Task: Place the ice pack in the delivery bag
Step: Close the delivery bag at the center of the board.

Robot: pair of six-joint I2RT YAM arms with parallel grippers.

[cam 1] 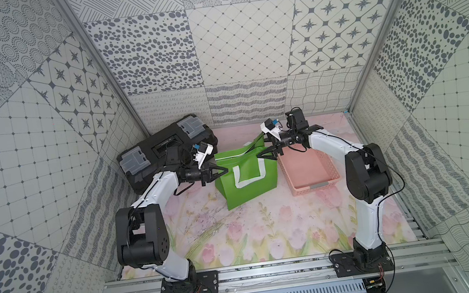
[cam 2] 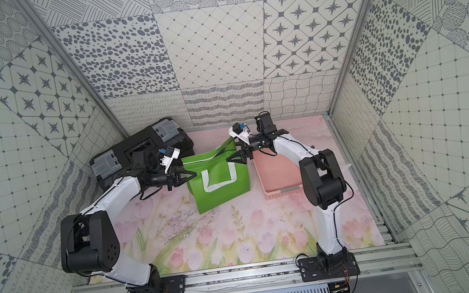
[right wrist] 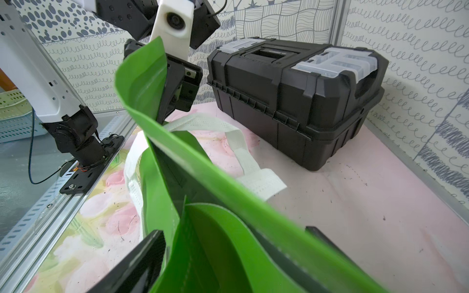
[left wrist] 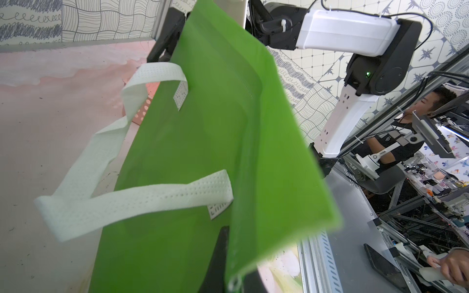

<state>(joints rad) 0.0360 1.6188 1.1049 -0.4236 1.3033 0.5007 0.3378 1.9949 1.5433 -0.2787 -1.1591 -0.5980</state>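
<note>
- Delivery bag (cam 1: 247, 182) sits mid-table on the floral mat (cam 1: 239, 239), between the black toolbox (cam 1: 166, 150) and the pink basket (cam 1: 310, 171).
- Your left gripper (cam 1: 225, 170) is pressed together, pinching the bag's rim at the toolbox-side corner.
- Your right gripper (cam 1: 260, 155) is spread, jaws straddling the rim on the basket side.

The right gripper (right wrist: 229, 253), jaws wide apart, straddles the green delivery bag (right wrist: 253, 205) rim, whose far corner the left gripper (right wrist: 167, 106) pinches at 11 o'clock, a black toolbox (right wrist: 291, 96) at 1 o'clock.
</note>
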